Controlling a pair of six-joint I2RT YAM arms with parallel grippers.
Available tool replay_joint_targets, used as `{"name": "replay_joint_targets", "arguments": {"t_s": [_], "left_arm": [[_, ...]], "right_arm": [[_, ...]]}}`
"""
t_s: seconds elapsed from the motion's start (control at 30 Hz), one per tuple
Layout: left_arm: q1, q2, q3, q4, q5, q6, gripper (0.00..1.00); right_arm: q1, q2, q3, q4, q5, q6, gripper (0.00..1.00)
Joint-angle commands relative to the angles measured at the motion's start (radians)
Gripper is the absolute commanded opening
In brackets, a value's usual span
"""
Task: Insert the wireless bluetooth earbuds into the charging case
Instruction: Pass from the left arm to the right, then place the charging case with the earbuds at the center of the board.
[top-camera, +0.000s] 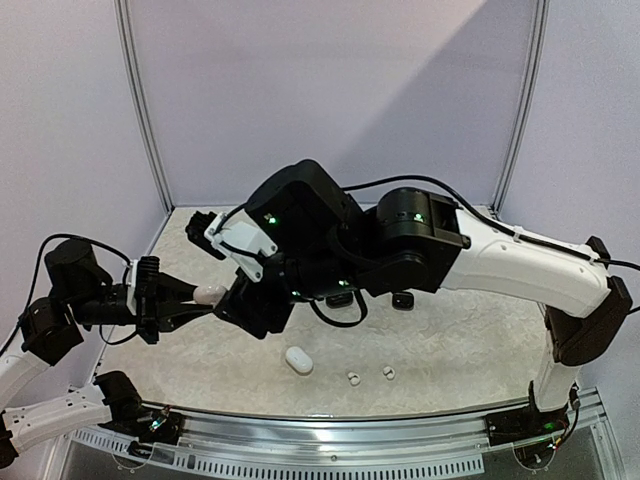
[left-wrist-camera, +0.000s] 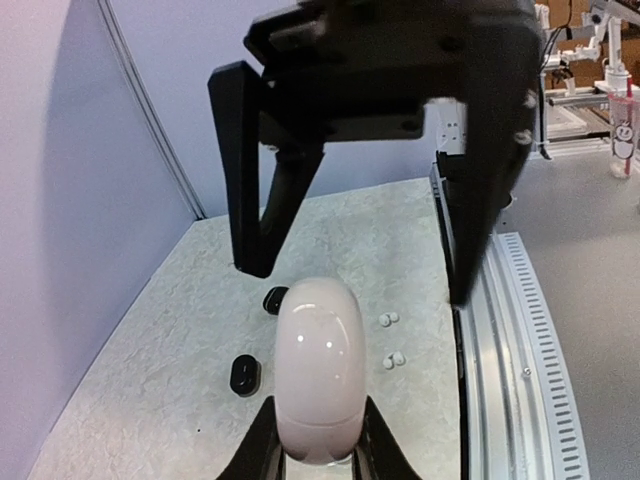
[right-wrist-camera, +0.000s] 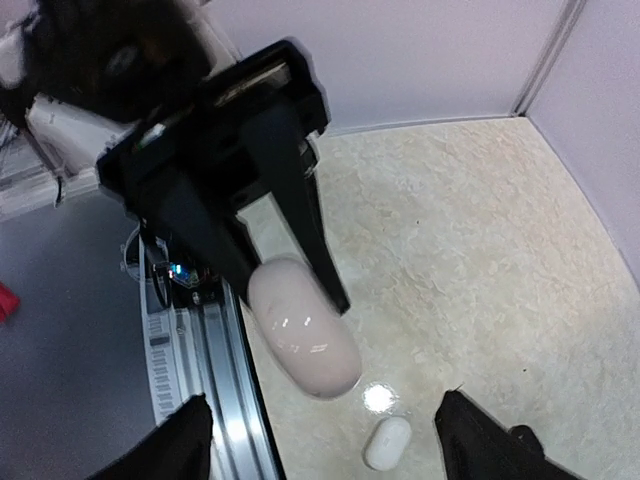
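Left wrist view is showing the left gripper (left-wrist-camera: 320, 445) clamping a pale, pebble-shaped charging case (left-wrist-camera: 320, 370) by its lower end, lifted above the left edge of the tabletop (left-wrist-camera: 150, 400). The right gripper (left-wrist-camera: 356, 280) is hanging just beyond the case with its fingers spread wide, touching nothing.

The case is looking closed, so I am judging the task as hardly begun. The lid is needing to be opened, and no bud is sitting inside as far as I can see. A few white earbuds (top-camera: 352, 378) are lying loose near the near edge, not far from a second white case (top-camera: 298, 360). Small black pieces (top-camera: 403, 300) toward the middle are too small to identify.

I am finding no brand, label or writing that can be read.
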Motion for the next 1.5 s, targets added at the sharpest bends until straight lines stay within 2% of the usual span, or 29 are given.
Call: {"name": "replay_joint_targets", "arguments": {"t_s": [0.0, 0.1, 0.2, 0.33, 0.4, 0.63, 0.83, 0.93, 1.03, 1.07, 1.1, 1.13, 1.17, 1.2, 1.27, 1.37, 1.47], "left_arm": [[-0.005, 0.002, -0.012, 0.049, 0.05, -0.067, 0.0], [-0.004, 0.008, -0.01, 0.053, 0.076, -0.087, 0.0], [-0.004, 0.013, -0.007, 0.057, 0.097, -0.125, 0.0], [-0.004, 0.014, -0.007, 0.064, 0.137, -0.163, 0.0], [-0.004, 0.014, -0.007, 0.067, 0.138, -0.176, 0.0], [-0.004, 0.021, -0.008, 0.085, 0.127, -0.188, 0.0], [-0.004, 0.022, -0.008, 0.089, 0.123, -0.204, 0.0], [-0.004, 0.024, -0.009, 0.087, 0.118, -0.207, 0.0], [-0.004, 0.023, -0.014, 0.096, 0.095, -0.226, 0.01], [-0.004, 0.021, -0.017, 0.107, 0.065, -0.245, 0.2], [-0.003, 0.018, -0.027, 0.123, 0.02, -0.278, 0.45], [-0.002, 0.016, -0.035, 0.138, -0.033, -0.308, 0.92], [0.0, 0.017, -0.039, 0.145, -0.074, -0.325, 0.98], [0.001, 0.019, -0.041, 0.151, -0.106, -0.337, 0.99], [0.007, 0.019, -0.046, 0.155, -0.188, -0.372, 0.99], [0.016, 0.019, -0.055, 0.139, -0.33, -0.427, 0.99], [0.031, 0.023, -0.067, 0.111, -0.4, -0.458, 0.99]], "right_arm": [[0.007, -0.091, -0.118, 0.092, -0.032, -0.055, 0.85], [0.005, -0.071, -0.119, 0.104, 0.005, -0.114, 0.84], [0.006, -0.047, -0.108, 0.139, 0.004, -0.176, 0.77], [0.0, -0.036, -0.106, 0.159, -0.012, -0.22, 0.5], [-0.004, -0.034, -0.105, 0.163, -0.039, -0.224, 0.41], [-0.004, -0.011, -0.079, 0.146, -0.09, -0.218, 0.38], [-0.005, 0.015, -0.05, 0.142, -0.097, -0.226, 0.17], [-0.005, 0.012, -0.05, 0.142, -0.107, -0.226, 0.02], [-0.012, 0.004, -0.05, 0.124, -0.092, -0.195, 0.0], [-0.023, 0.002, -0.05, 0.108, -0.09, -0.173, 0.0], [-0.038, -0.002, -0.055, 0.089, -0.09, -0.133, 0.0], [-0.069, -0.011, -0.07, 0.066, -0.083, -0.098, 0.0], [-0.097, -0.02, -0.097, 0.047, -0.077, -0.019, 0.0], [-0.129, -0.034, -0.132, 0.024, -0.075, 0.029, 0.0], [-0.21, -0.067, -0.214, -0.019, -0.114, 0.195, 0.0], [-0.345, -0.113, -0.409, -0.007, -0.271, 0.404, 0.0], [-0.433, -0.13, -0.594, 0.016, -0.379, 0.609, 0.0]]}}
